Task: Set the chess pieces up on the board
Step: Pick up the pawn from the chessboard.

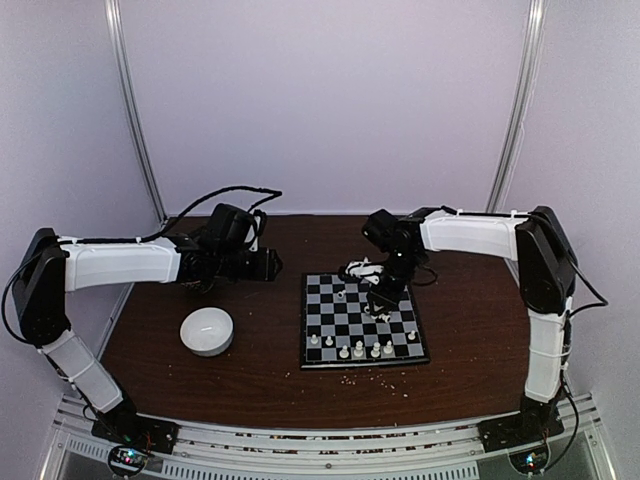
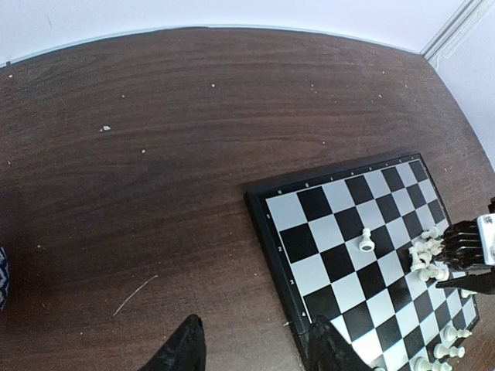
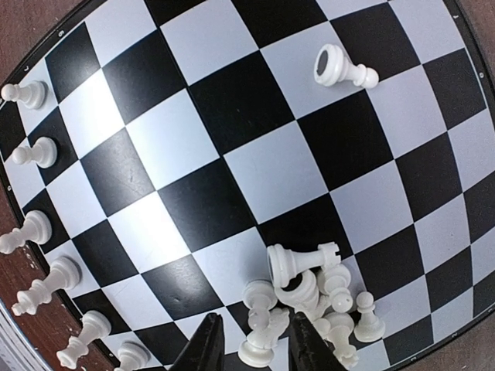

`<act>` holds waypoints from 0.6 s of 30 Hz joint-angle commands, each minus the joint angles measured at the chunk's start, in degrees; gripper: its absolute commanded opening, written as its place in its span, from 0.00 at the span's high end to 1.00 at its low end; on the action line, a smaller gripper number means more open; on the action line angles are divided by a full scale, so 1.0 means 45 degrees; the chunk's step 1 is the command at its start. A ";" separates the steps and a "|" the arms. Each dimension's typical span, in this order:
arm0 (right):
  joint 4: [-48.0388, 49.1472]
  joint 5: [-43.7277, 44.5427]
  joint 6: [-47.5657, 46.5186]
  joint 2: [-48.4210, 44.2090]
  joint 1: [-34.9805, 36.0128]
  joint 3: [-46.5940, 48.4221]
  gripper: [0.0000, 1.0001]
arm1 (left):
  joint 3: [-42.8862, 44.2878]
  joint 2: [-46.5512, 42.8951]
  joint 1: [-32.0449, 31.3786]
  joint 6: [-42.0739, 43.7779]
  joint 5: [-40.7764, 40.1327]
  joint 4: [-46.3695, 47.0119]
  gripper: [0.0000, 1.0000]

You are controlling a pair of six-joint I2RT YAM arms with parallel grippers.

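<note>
Several chess pieces point(image 3: 298, 263) lie heaped on the board point(image 3: 232, 116) — right hand point(image 3: 251, 344) narrow over them, grip unclear; left hand point(image 2: 259, 352) wide, empty. Single one out, lift straight.

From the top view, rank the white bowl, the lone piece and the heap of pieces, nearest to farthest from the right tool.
1. the heap of pieces: right at the right tool, on the board.
2. the lone piece: on the board, just left of the tool.
3. the white bowl: off the board, far to the left.
</note>
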 commanded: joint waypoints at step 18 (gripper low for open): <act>-0.0395 -0.0309 0.0037 0.0345 0.0149 0.0299 0.90 | 0.0220 0.0148 0.0045 0.0115 0.0210 0.0320 0.54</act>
